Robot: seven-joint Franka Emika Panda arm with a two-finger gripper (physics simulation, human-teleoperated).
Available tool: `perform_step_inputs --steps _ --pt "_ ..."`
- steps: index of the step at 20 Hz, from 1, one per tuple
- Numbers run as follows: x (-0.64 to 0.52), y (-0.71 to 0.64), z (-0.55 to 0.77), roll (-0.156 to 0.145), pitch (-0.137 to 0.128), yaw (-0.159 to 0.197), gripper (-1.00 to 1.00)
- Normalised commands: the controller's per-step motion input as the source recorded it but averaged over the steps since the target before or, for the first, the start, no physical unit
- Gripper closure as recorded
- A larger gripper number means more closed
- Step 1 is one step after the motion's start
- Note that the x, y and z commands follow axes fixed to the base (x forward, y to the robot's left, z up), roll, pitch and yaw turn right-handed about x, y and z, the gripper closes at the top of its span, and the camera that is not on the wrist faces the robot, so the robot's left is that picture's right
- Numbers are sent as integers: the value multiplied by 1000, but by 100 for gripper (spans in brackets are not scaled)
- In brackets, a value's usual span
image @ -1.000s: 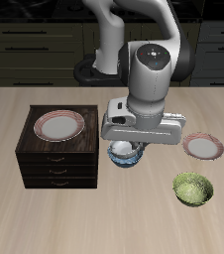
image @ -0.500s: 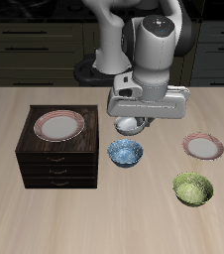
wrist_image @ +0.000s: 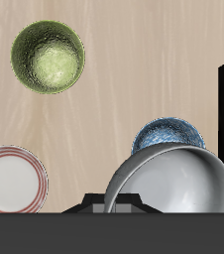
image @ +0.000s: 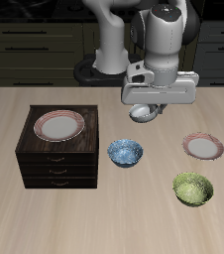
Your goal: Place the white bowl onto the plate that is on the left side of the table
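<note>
The white bowl (image: 140, 114) hangs tilted in the air, well above the table, with my gripper (image: 148, 107) shut on its rim. In the wrist view the white bowl (wrist_image: 173, 184) fills the space close to the camera, its hollow showing. The plate (image: 203, 147) with the pale pink-red rim lies flat on the left side of the table, nearer the front edge than the held bowl and off to its side. The wrist view shows the plate (wrist_image: 13, 180) bare, with nothing on it.
A blue patterned bowl (image: 125, 152) sits on the table below and nearer the front than the gripper. A green bowl (image: 193, 189) lies just in front of the plate. A dark drawer cabinet (image: 56, 157) carries a second, browner-rimmed plate (image: 59, 125).
The gripper has risen with the white bowl, lifting it away from above the blue bowl, and has carried it back and sideways towards the pink-rimmed plate's side.
</note>
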Motion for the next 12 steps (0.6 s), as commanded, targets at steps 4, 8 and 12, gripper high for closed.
perform_step_inputs --steps 4,8,12 --pt "-209 318 18 13 -17 -12 100" --pt "-132 204 86 -15 -24 -20 100" --pt "-185 416 111 2 -14 -1 100"
